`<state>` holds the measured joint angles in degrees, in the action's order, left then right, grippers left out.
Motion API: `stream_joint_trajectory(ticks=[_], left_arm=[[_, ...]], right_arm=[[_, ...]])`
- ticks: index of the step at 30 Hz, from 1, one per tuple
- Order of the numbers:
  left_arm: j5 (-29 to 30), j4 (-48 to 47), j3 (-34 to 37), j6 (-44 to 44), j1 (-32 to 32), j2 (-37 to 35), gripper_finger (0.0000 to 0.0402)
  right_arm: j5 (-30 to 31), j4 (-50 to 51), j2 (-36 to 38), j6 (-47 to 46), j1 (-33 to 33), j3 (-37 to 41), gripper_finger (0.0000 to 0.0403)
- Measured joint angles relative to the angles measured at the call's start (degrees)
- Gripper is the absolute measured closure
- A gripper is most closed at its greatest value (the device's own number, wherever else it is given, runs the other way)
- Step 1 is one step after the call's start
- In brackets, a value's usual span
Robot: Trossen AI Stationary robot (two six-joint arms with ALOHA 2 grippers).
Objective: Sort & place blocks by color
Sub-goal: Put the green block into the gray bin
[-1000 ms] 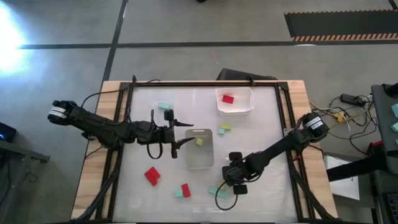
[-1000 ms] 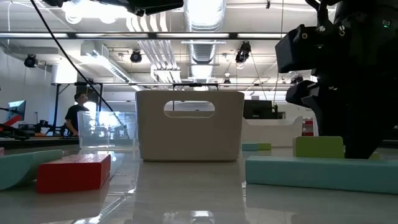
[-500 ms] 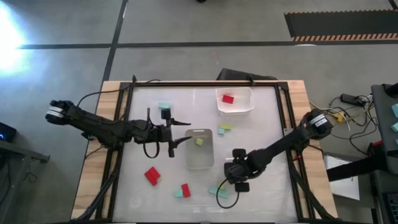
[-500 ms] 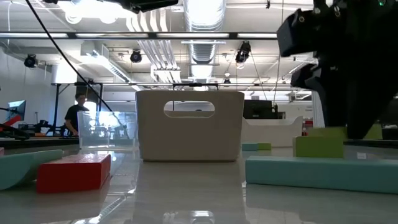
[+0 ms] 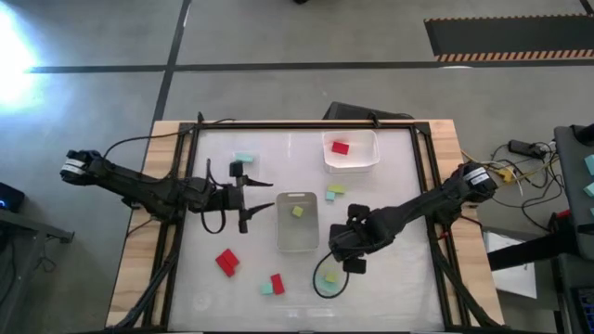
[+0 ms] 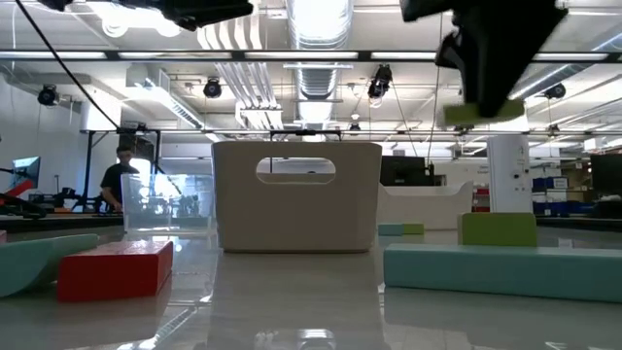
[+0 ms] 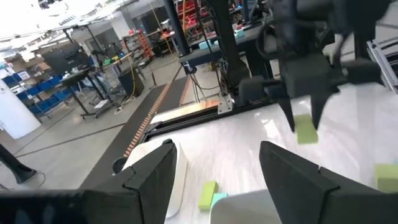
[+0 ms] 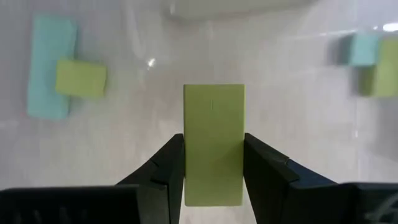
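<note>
My right gripper is shut on a yellow-green block and hangs above the table, just right of the middle grey container. That container holds one yellow-green block. In the low view the held block is high above the table. My left gripper is open and hovers left of the middle container, touching nothing. The far container holds a red block. A yellow-green block lies on a teal one below my right gripper. My right gripper pinches the yellow-green block between its two fingers, which press on the two long sides. The fingers come from above, pointing down, and lie along the block. The block is lifted clear of the table.
A teal block lies in a clear container at the far left. Loose blocks lie on the white table: a yellow-green and teal pair, a red one, and a red and teal pair near the front. A black frame borders the table.
My right gripper has risen with the yellow-green block, lifting it clear of the table, and has moved toward the far side, closer to the middle container. My left gripper has drawn back a little toward the table's left edge.
</note>
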<state>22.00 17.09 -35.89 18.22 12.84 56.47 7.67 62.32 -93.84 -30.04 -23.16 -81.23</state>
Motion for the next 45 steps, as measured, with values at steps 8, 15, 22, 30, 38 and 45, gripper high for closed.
stream_joint_trajectory(ticks=[8, 15, 22, 30, 38, 45], left_arm=[[0.0, 0.38, 3.1, -2.41, 0.02, -6.03, 0.0187], [0.0, 0.32, 4.43, -2.84, 0.02, -8.57, 0.0187], [-0.01, 0.33, 4.43, -2.82, 0.02, -8.13, 0.0187], [0.0, 0.39, 4.43, -2.84, 0.02, -7.89, 0.0187], [-0.02, 0.36, 4.43, -2.85, 0.02, -7.76, 0.0187], [-0.02, 0.34, 4.43, -3.35, 0.09, -7.76, 0.0187]], right_arm=[[0.54, 3.57, 0.0, 1.22, 3.84, -7.07, 0.0286], [0.47, 3.35, -0.08, 5.9, 8.45, -10.58, 0.0286], [-0.38, 4.05, -5.51, 12.98, 11.49, -16.4, 0.0286], [-0.17, 4.76, -13.75, 20.06, 13.93, -27.41, 0.0286], [-0.8, 4.79, -20.52, 24.96, 15.9, -34.72, 0.0286], [-2.13, 4.27, -23.55, 28.12, 16.2, -33.23, 0.0286]])
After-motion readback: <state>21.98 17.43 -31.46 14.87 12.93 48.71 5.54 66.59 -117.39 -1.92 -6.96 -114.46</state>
